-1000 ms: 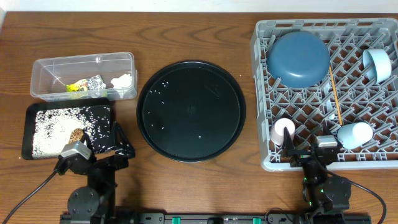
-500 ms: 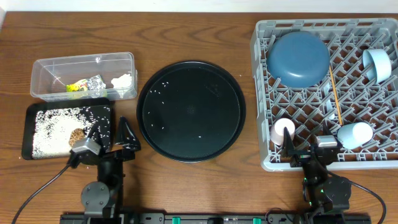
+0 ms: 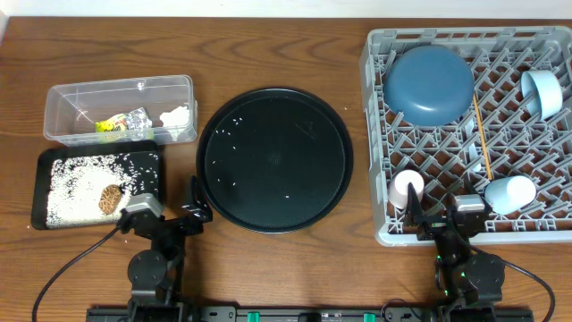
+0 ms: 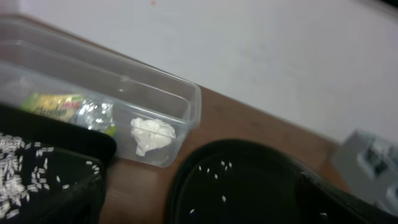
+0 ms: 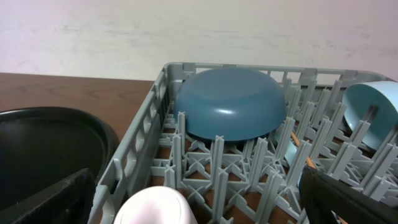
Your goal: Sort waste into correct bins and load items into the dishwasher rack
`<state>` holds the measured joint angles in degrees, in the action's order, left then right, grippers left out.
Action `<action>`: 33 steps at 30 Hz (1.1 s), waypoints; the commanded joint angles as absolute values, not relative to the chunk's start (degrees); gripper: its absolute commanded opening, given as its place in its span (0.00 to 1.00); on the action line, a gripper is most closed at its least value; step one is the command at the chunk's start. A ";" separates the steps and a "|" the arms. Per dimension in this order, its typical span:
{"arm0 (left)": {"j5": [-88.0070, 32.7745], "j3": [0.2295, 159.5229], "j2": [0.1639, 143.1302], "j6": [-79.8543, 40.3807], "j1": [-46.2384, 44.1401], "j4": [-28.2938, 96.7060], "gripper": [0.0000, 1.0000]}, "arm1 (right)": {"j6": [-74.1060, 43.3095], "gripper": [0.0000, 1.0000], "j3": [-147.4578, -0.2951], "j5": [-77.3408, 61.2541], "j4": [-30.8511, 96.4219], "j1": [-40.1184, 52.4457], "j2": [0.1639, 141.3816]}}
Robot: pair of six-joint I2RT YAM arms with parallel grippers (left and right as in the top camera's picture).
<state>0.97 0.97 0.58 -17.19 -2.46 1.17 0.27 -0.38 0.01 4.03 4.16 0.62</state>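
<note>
The clear tub [image 3: 121, 82] holds the wrapper [image 3: 111, 124], foil [image 3: 136, 119] and tissue [image 3: 177, 114]. In front of it, the black tray [image 3: 37, 192] carries rice [image 3: 76, 183] and a brown scrap [image 3: 110, 198]. The grey rack [image 3: 536, 231] holds a dark-blue bowl [image 3: 429, 84], a light-blue bowl [image 3: 542, 92], a chopstick [image 3: 483, 139], a light-blue cup [image 3: 510, 194] and a pink cup [image 3: 407, 190]. My left gripper [image 3: 179, 215] is open and empty between the black tray and the round tray. My right gripper [image 3: 442, 216] is open at the rack's front, just right of the pink cup [image 5: 155, 205].
A big round black tray [image 3: 274, 159] with a few scattered rice grains fills the middle of the wooden table. Its left rim [image 4: 180, 180] lies right ahead of my left gripper. The rack's front-left wall [image 5: 140, 140] stands close before my right gripper.
My left arm has swung right, from in front of the black tray to the gap beside the round tray. The right arm has stayed still.
</note>
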 commanded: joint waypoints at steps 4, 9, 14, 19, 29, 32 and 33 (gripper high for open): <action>-3.46 0.23 0.10 0.89 -2.72 3.77 0.98 | 0.73 0.99 -0.32 0.62 4.29 4.51 0.27; -3.42 0.23 0.10 6.48 -2.72 3.77 0.98 | 0.73 0.99 -0.32 0.62 4.29 4.51 0.27; -3.44 0.23 0.10 6.42 -2.72 3.79 0.98 | 0.73 0.99 -0.32 0.62 4.29 4.51 0.27; -3.44 0.23 0.10 6.42 -2.72 3.79 0.98 | 0.73 0.99 -0.32 0.64 4.29 4.51 0.27; -3.44 0.23 0.23 6.42 -2.70 3.79 0.98 | 0.73 0.99 -0.32 0.62 4.29 4.51 0.27; -3.44 0.23 0.23 6.42 -2.70 3.79 0.98 | 0.73 0.99 -0.32 0.64 4.29 4.51 0.27; -3.44 0.23 0.23 6.42 -2.70 3.79 0.98 | 0.73 0.99 -0.32 0.62 4.29 4.51 0.27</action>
